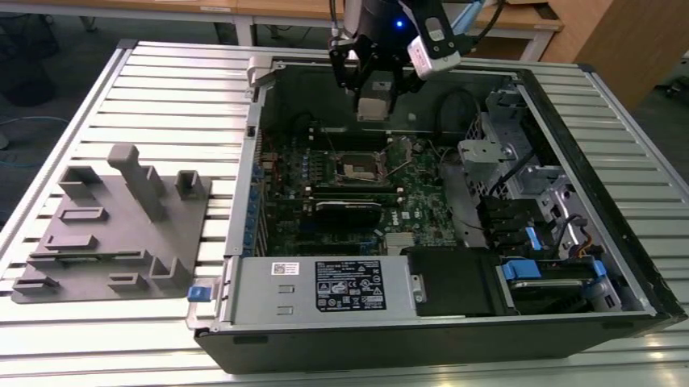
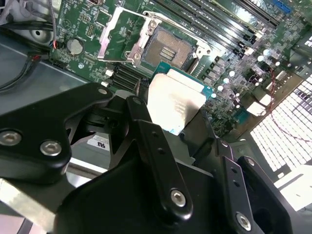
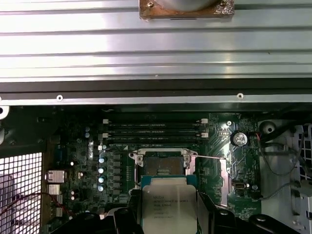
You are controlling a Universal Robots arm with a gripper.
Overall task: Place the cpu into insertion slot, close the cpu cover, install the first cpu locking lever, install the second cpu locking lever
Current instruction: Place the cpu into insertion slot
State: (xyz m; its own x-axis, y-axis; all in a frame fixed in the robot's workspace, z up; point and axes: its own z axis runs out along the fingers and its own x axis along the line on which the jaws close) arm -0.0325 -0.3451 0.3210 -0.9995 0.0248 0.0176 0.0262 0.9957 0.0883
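Cpu [image 2: 176, 102] is clamped between the fingers of the gripper [image 2: 171, 123], held in the air inside the open computer case [image 1: 431, 345], well clear of the green board. 1 relation matters: the uncovered insertion slot [image 2: 168, 51] lies below and just ahead of the chip, with nothing between them.

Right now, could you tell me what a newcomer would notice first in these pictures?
The gripper hangs over the open computer case, clamping the cpu by its edges. On the green motherboard inside, the insertion slot lies bare, its cpu cover swung open.
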